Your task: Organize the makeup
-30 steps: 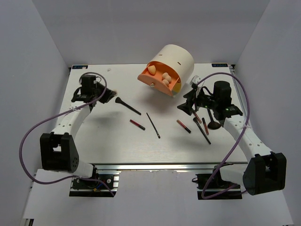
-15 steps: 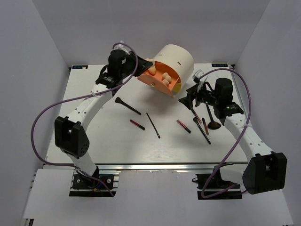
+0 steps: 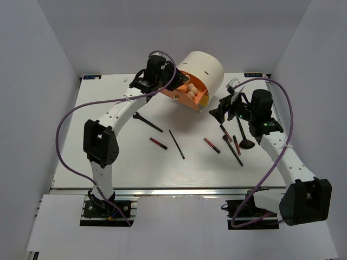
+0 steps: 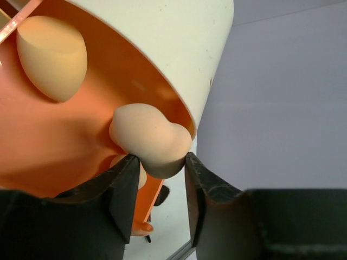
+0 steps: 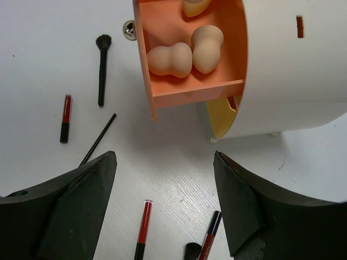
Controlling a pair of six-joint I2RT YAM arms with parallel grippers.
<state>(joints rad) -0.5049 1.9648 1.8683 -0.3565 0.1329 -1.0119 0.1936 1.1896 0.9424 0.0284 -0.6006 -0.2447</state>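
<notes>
No readable text, labels, brands or numbers on anything in view.

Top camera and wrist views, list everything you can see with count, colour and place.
Case: one, cream cylinder, table's far side.
Drawer: one, orange, pulled out of the case.
Sponges: at least three, beige, in the drawer; one pinched between the left jaws.
Brushes: at least two, black; left of centre and beside the right arm.
Slim stick: one, black, centre.
Short sticks: four, red-and-black, centre to right.
Table: one, white.
Left gripper: at the drawer.
Right gripper: jaws open, empty, above the table.
</notes>
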